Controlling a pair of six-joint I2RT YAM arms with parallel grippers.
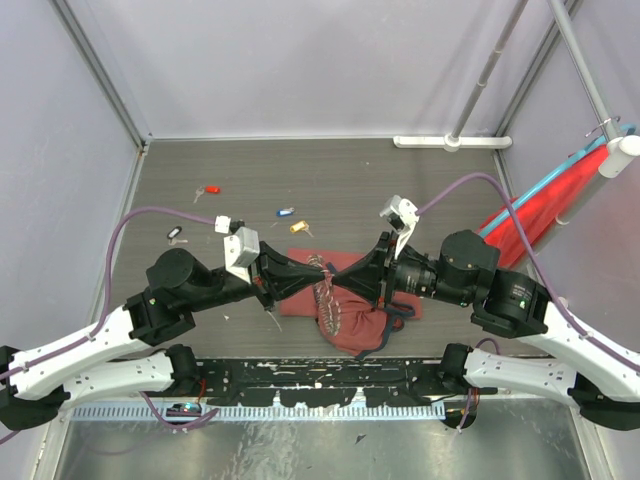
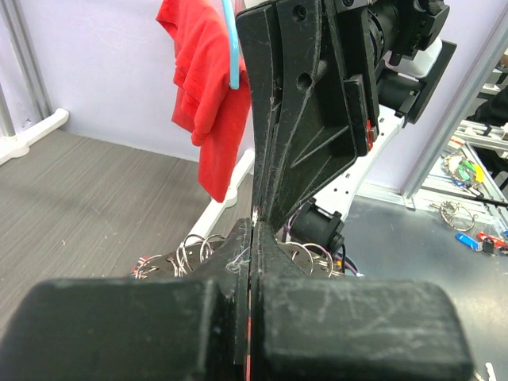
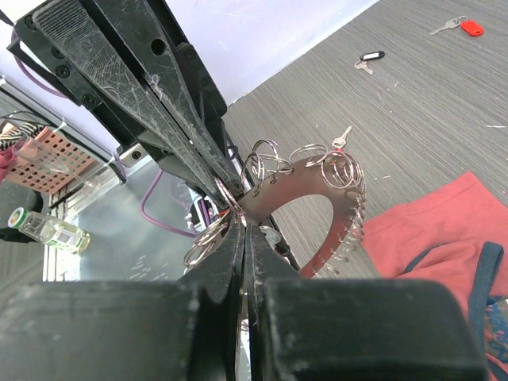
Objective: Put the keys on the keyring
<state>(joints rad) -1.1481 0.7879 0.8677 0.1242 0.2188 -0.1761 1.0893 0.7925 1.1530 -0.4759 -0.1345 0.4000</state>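
Meeting tip to tip above the middle of the table [image 1: 420, 190], your left gripper [image 1: 300, 277] and right gripper [image 1: 345, 275] both have their jaws closed at the same spot on the keyring [image 1: 325, 297]. As far as the wrist views show, each pinches its rim where the small split rings crowd together. The keyring hangs from that shared pinch, its silvery fringe dangling beside the dark-red cloth bag [image 1: 365, 325] that lies crumpled below the right gripper. A red sliver shows between the left gripper's fingers [image 2: 349, 325], but it is too small to say what it is.

Beyond the arms, the red key [image 1: 211, 189], the blue key [image 1: 285, 212], the yellow key [image 1: 298, 227] and the black key [image 1: 176, 233] lie loose on the table. All four are well apart from the keyring, with only the blue and yellow near each other. None of them is on the keyring, and none is plainly in either gripper.

Judging from that, you have the ring secured and little more — all four coloured keys are left to thread. With both grippers busy on the ring, one will likely have to let go before any key can be fetched.
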